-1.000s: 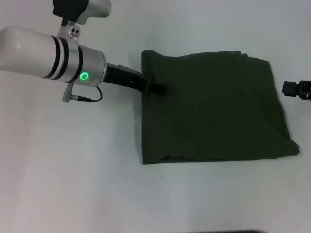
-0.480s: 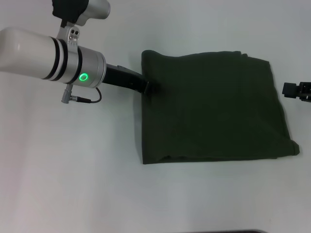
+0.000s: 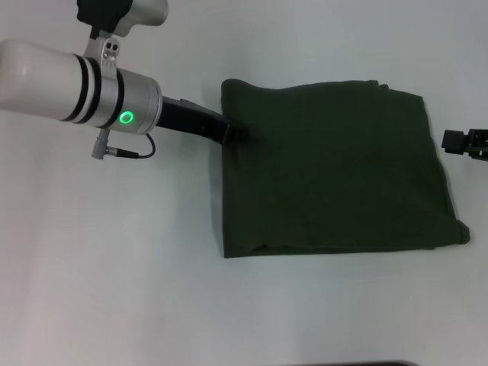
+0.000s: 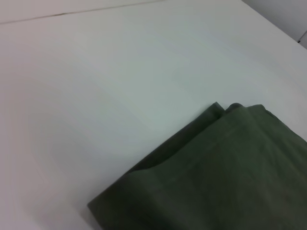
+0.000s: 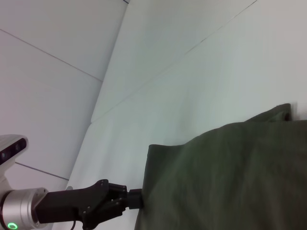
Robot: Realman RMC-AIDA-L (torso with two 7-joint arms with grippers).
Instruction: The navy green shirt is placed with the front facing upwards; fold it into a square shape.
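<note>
The navy green shirt (image 3: 335, 168) lies folded into a rough rectangle on the white table, plain dark cloth facing up. My left gripper (image 3: 233, 134) sits at the shirt's left edge near the far left corner, its fingers drawn together to a narrow tip that pinches the cloth. The right wrist view shows the same tip (image 5: 136, 198) pinching the shirt's edge (image 5: 225, 177). In the left wrist view only a layered corner of the shirt (image 4: 225, 177) appears. My right gripper (image 3: 460, 140) hangs off the shirt's right side, partly out of view.
Bare white table (image 3: 114, 267) surrounds the shirt on every side. A black cable (image 3: 126, 152) loops under the left wrist. A dark strip (image 3: 366, 364) marks the table's near edge.
The left gripper has closed on the shirt's left edge. The shirt and the right gripper have not moved.
</note>
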